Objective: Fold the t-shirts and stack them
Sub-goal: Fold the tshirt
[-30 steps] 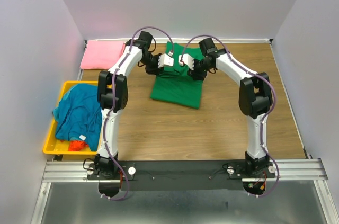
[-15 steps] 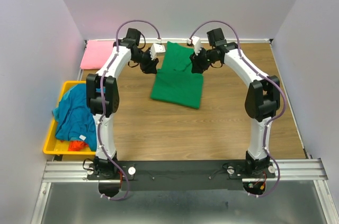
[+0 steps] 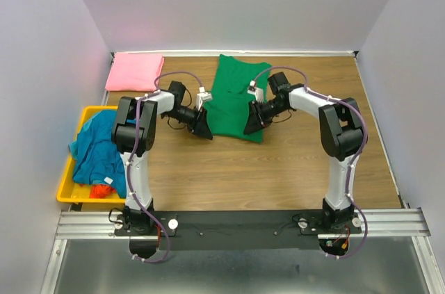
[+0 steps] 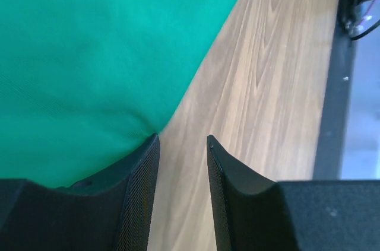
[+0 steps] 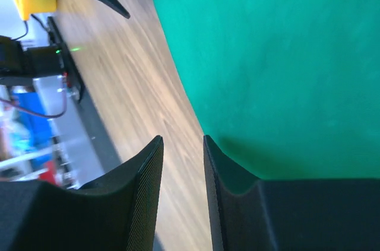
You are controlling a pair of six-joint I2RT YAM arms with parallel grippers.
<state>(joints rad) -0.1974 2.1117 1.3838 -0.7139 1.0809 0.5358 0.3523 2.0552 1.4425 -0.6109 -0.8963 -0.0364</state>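
Yellow bin (image 3: 65, 194) holds teal shirt (image 3: 104, 144) (orange shirt (image 3: 103, 190) too) — left pincer (image 4: 182, 139), right pincer (image 5: 181, 139) parted.

Place: robot lab cell | Evidence: plain white walls (image 3: 243, 2), wood tabletop (image 3: 229, 176) — aluminium rail (image 3: 83, 223) carrying two arms (image 3: 341, 169)

The left arm (image 3: 132, 134) and right arm (image 3: 341, 131) bend sharply at the elbows, forearms angled inward. The left gripper (image 3: 203, 129) and right gripper (image 3: 251, 124) sit low, tips slanting toward each other, jaws narrowly parted.
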